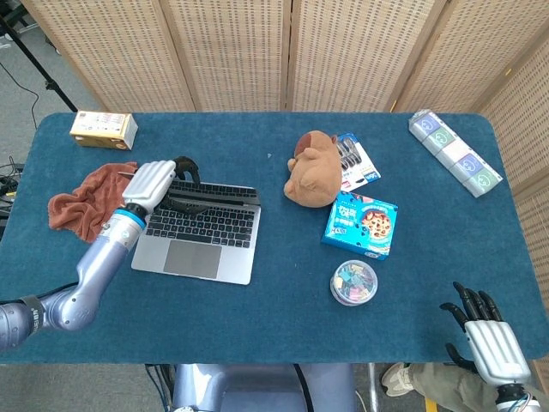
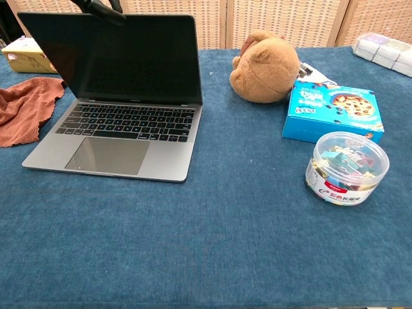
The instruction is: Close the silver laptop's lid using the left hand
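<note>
The laptop (image 1: pixel 199 227) lay just right of the red cloth (image 1: pixel 79 202), well left of the plush bear (image 1: pixel 312 179). Its lid (image 2: pixel 112 59) was tilted forward over the keyboard, not yet shut. The left hand (image 1: pixel 154 182) was set on the lid's top edge near its middle, dark fingers (image 2: pixel 103 8) hooked over it; how tightly they were curled could not be told. The right hand (image 1: pixel 487 339) was held far off, beyond the clip tub (image 1: pixel 353 281), fingers spread and nothing in them. The lid was judged stiff, thin and smooth, turning on a firm hinge, with a fragile screen; it would best be pressed along its top edge, near the middle, and lowered gently.
</note>
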{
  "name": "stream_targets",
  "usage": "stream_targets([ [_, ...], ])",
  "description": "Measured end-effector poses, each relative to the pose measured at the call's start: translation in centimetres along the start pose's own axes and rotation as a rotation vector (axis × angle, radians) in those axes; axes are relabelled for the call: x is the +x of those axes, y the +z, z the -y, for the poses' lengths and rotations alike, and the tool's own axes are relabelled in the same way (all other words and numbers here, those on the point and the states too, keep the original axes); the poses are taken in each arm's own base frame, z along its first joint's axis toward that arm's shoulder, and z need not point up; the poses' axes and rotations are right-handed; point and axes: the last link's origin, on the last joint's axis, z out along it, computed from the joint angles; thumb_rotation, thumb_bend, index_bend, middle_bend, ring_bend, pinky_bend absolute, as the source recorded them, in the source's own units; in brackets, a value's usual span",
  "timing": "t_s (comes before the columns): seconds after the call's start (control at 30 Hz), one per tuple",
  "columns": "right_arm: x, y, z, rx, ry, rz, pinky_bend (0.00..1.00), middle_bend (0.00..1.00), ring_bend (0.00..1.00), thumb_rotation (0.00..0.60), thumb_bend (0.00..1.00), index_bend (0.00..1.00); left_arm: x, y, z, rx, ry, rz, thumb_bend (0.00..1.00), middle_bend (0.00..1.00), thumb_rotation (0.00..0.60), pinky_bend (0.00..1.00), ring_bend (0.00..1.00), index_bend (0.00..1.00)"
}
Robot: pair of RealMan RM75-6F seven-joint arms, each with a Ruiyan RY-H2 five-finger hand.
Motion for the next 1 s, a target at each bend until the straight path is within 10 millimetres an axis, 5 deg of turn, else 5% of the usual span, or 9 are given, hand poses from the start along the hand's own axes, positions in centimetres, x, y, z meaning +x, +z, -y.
stream_targets([
  [0.57,0.0,-0.3,0.3,0.013,-0.006,0.0,0.0,0.0,0.0,0.6,0.35,0.23,-1.6,-3.8,-0.1,0.023,-0.018,0.068,0.05,0.34,0.41,0.33,0.39,0.48],
  [1.0,-0.2,-0.5,0.5,0.013,-0.022,0.019,0.0,0.0,0.0,0.6,0.35,0.23,-4.7,-6.1,1.1,0.046,-0.046,0.17,0.05,0.34,0.409,0.33,0.39,0.47],
])
